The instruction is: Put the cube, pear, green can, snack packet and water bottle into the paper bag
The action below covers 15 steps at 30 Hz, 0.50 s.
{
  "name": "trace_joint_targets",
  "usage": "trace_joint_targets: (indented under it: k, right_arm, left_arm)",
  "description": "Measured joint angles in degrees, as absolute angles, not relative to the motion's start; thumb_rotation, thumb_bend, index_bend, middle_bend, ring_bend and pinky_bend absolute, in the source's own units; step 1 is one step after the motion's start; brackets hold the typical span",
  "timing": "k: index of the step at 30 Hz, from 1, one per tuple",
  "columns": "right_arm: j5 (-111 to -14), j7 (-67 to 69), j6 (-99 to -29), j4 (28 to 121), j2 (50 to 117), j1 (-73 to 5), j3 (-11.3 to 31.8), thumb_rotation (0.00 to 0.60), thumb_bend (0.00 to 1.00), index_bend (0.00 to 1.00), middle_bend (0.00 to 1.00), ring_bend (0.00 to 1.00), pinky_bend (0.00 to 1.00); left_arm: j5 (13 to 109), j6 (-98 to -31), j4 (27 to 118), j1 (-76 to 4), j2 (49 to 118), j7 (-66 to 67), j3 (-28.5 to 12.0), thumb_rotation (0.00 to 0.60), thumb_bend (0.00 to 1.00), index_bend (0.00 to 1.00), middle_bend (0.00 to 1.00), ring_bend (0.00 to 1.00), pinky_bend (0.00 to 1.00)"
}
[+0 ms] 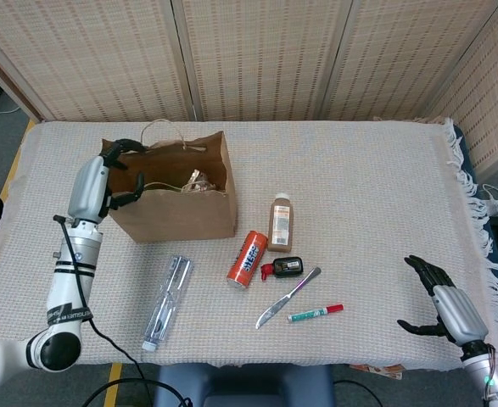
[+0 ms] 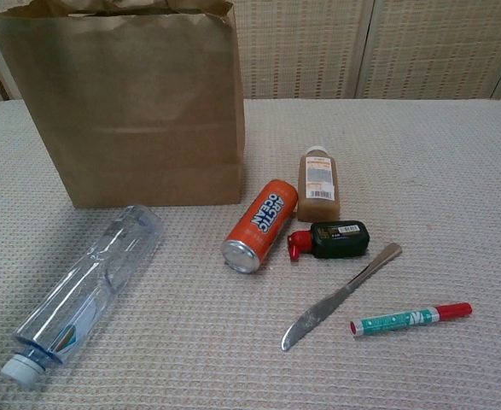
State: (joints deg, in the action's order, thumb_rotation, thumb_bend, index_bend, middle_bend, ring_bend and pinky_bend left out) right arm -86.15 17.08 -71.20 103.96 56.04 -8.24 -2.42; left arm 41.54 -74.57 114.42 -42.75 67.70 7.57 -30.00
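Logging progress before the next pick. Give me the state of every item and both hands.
paper bag: upright, open.
water bottle: lying flat, capped, outside the bag.
orange can: on its side.
brown bottle: lying flat.
knife: flat on the cloth.
marker: capped.
left hand: empty, at the bag's rim.
right hand: open, empty.

The paper bag (image 1: 181,208) walls hide most of its contents; the right hand (image 1: 442,301), at four o'clock, has its arm cut off.

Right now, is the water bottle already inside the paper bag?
No, the water bottle lies on its side on the tablecloth in front of the paper bag, fully outside it.
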Motion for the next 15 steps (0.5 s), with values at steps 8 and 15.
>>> trace_joint_targets:
  k: [8,15]
  right_arm:
    - [-88.8,16.9,-74.2,102.5,57.3,-7.7,-2.2,0.6,0.04,0.0,0.0,0.0,0.0]
    - [-90.8,16.5,-77.2,100.2,59.4,-7.1,-1.8,0.6,0.04,0.0,0.0,0.0,0.0]
  left_arm:
    - [57.0,-76.5,115.2,-30.9,62.4,-1.1,-20.6,0.6,0.53,0.49,0.48,0.45,0.54]
    - [75.1,-76.4,105.3,-23.9,59.8,-5.6,-9.1,0.6,0.37,0.09,0.03,0.05,0.18]
